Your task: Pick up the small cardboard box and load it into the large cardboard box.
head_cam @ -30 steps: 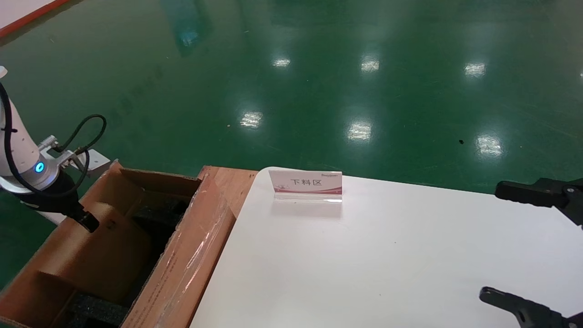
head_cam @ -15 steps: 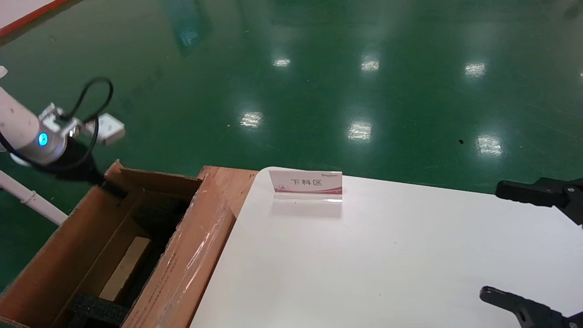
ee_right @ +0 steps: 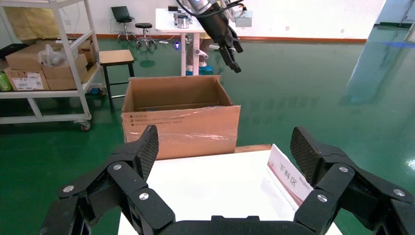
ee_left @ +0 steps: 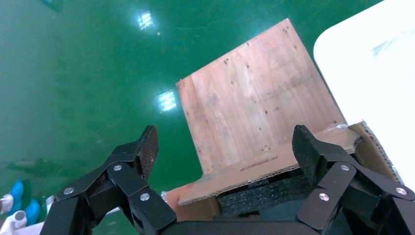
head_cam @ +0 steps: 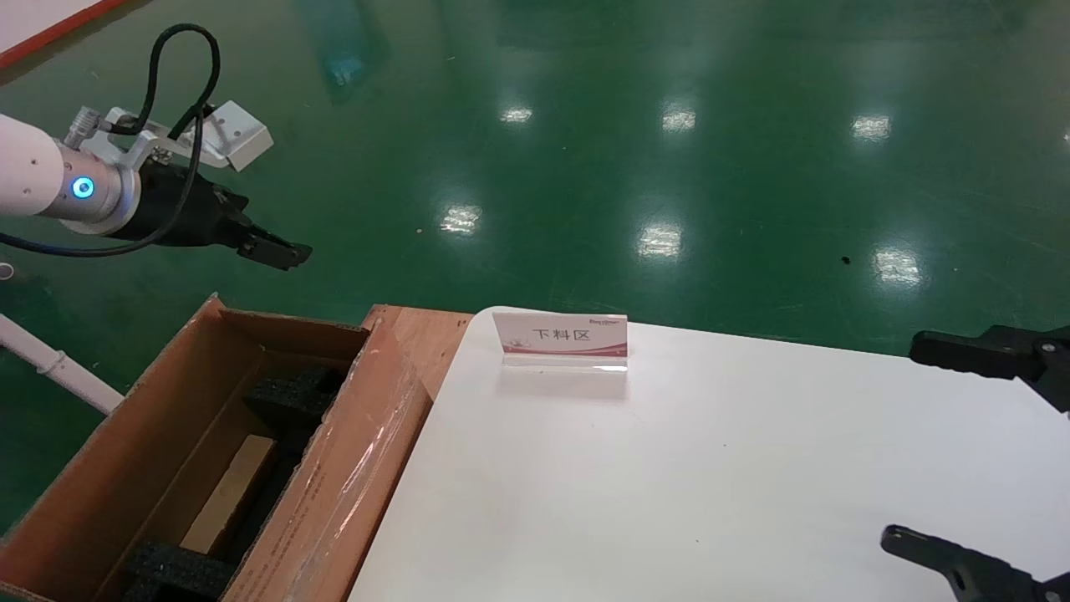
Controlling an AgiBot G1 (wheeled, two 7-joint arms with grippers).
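- My left hand (head_cam: 280,251) is up in the air, above the far end of the long brown cardboard carton with black foam blocks (head_cam: 117,451). In my left wrist view its fingers (ee_left: 147,147) are spread wide and hold nothing.
- The flat reddish-brown small cardboard box (head_cam: 230,493) lies down inside the long carton. It sits low, between the carton's brown wall and the black foam blocks (head_cam: 297,393). I see only a thin strip of its top.
- From my head, the carton is at about 8 o'clock and my left hand is at about 10 o'clock.
- I think the job is done, because the small box is inside the big one and my hand is free.
- I think the small box is light and stiff, like thin card. It looks dry and not slippery. It could dent if I squeeze hard.
- If I had to take it again, I would pinch it across its thin sides near the middle. The foam leaves little room for my fingers there.
- The shiny clear tape (head_cam: 368,451) on the carton's flap looks slick, so I would not hold there.
- My right hand (head_cam: 945,456) waits over the white bench (head_cam: 669,485) at about 4 o'clock. Its fingers are wide apart and hold nothing.
- A small white sign with red trim (head_cam: 562,339) stands on the bench near its far edge.
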